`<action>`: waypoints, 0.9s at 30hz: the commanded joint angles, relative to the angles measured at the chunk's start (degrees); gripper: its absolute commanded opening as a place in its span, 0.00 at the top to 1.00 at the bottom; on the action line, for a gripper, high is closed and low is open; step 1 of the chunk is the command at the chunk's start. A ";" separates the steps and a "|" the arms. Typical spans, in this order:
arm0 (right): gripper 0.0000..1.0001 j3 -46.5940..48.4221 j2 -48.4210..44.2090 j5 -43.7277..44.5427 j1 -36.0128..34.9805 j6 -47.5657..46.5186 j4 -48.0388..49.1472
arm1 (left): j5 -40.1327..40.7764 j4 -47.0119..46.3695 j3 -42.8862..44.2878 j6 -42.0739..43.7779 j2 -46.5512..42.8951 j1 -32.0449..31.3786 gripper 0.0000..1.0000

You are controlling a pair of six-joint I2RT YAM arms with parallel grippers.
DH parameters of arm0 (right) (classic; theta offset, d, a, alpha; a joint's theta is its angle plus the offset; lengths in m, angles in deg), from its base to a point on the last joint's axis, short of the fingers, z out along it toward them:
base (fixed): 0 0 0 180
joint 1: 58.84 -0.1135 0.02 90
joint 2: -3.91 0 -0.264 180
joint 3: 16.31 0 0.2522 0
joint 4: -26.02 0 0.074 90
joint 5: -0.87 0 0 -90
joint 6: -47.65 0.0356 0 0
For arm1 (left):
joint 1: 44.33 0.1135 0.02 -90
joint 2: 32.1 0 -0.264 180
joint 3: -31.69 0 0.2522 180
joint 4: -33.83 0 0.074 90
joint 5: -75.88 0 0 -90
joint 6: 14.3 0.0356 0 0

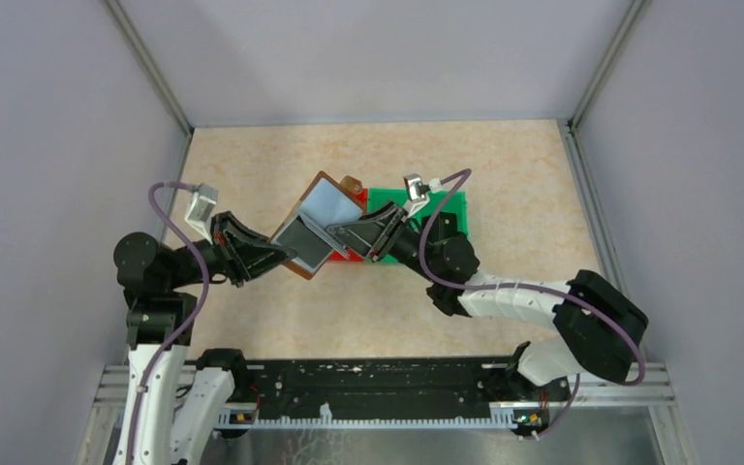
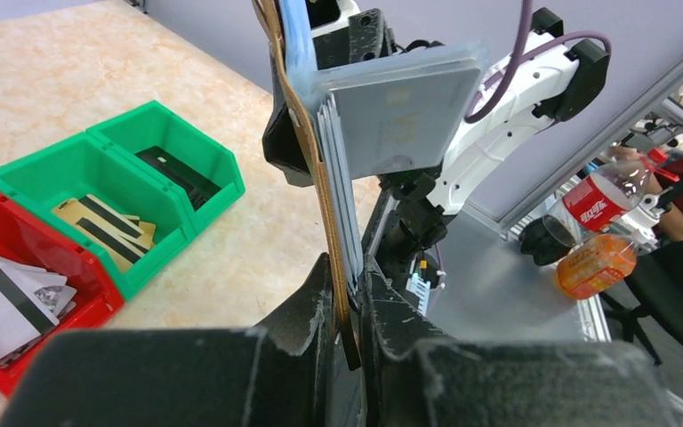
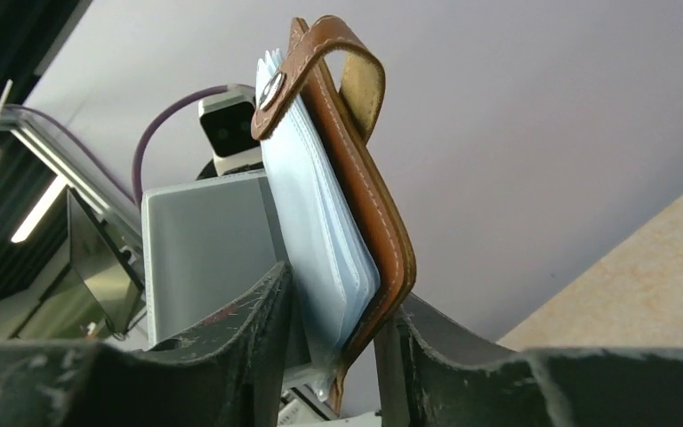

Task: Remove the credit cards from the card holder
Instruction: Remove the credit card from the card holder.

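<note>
The brown card holder hangs open above the table between both arms, its pale blue inside facing up. My left gripper is shut on the edge of its brown cover. One grey pocket page fans out to the side; I cannot tell whether it holds a card. My right gripper is open, with a finger on each side of the holder's lower edge: clear pockets on one side, brown cover on the other. Gold credit cards with dark stripes lie in a green bin.
Two joined green bins stand on the table, the far one holding a dark card. A red bin beside them holds white cards. In the top view the green bin lies under the right arm. Drink bottles stand off the table.
</note>
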 commanded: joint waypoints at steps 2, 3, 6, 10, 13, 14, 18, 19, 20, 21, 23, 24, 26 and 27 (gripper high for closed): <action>0.54 -0.08 -9.12 -2.43 -0.52 -9.92 -10.77 | -0.72 0.66 3.18 6.73 -0.47 -0.13 1.00; 0.51 0.42 -10.44 -2.55 -0.44 -12.12 -14.28 | -1.41 0.69 3.25 7.22 -0.47 -0.13 1.00; 0.43 3.32 -14.75 -3.67 -0.36 -19.96 -27.22 | -3.44 3.20 3.47 9.74 -0.47 -0.22 1.00; 0.36 7.62 -18.49 -4.97 -0.27 -28.86 -40.81 | -4.52 7.83 4.63 16.09 -0.31 -0.22 1.00; 0.32 10.53 -19.42 -6.61 -0.26 -34.21 -48.53 | -5.44 9.62 5.49 19.34 -0.13 -0.22 1.00; 0.30 11.48 -19.40 -7.43 -0.30 -35.54 -50.36 | -5.66 10.05 5.78 19.99 -0.05 -0.22 1.00; 0.24 15.36 -19.70 -8.15 -0.34 -41.05 -58.12 | -5.55 13.30 6.90 24.80 0.39 -0.22 1.00; 0.23 16.29 -19.93 -7.69 -0.27 -42.71 -59.84 | -5.29 14.65 7.25 26.44 0.47 -0.26 1.00; 0.22 17.20 -20.18 -6.91 -0.29 -44.09 -61.30 | -5.19 15.86 7.63 28.29 0.49 -0.22 1.00; 0.22 18.17 -20.32 -5.76 -0.26 -45.58 -63.11 | -5.36 17.07 8.03 30.27 0.57 -0.22 1.00; 0.21 21.35 -20.03 -3.56 -0.26 -48.70 -67.44 | -5.90 19.74 8.85 34.28 0.75 -0.23 1.00; 0.20 22.69 -19.74 -2.90 -0.27 -50.31 -69.41 | -6.15 21.03 9.27 35.61 0.77 -0.24 1.00; 0.19 24.78 -19.12 -1.96 -0.31 -52.65 -72.42 | -6.80 22.97 10.17 39.00 0.82 -0.23 1.00; 0.19 25.74 -18.79 -1.66 -0.32 -53.75 -73.76 | -7.15 23.72 10.39 39.92 0.89 -0.22 1.00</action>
